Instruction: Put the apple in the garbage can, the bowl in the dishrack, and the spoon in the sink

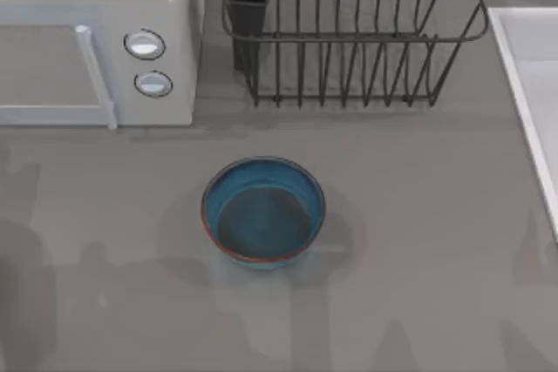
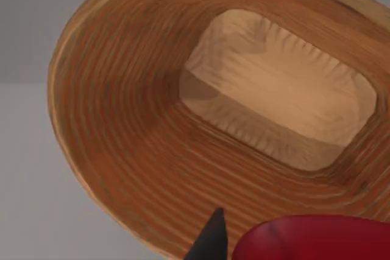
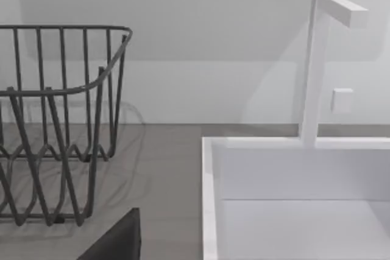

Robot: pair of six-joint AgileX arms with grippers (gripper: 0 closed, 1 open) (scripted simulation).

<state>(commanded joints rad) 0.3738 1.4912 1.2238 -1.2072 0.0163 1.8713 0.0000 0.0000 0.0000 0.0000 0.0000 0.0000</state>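
Bench of grey carries a large dark wire dishrack far centre, a pale recessed sink right, a deep blue glazed bowl mid-bench, while the left gripper holds the glossy red apple over a round wooden garbage can.

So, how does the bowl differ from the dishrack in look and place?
The bowl is round, solid and blue with a reddish-brown rim; the dishrack is dark open wire with upright bars. The bowl sits mid-table, while the dishrack stands farther back, toward the top view's right. Both rest on the grey table, holding nothing visible.
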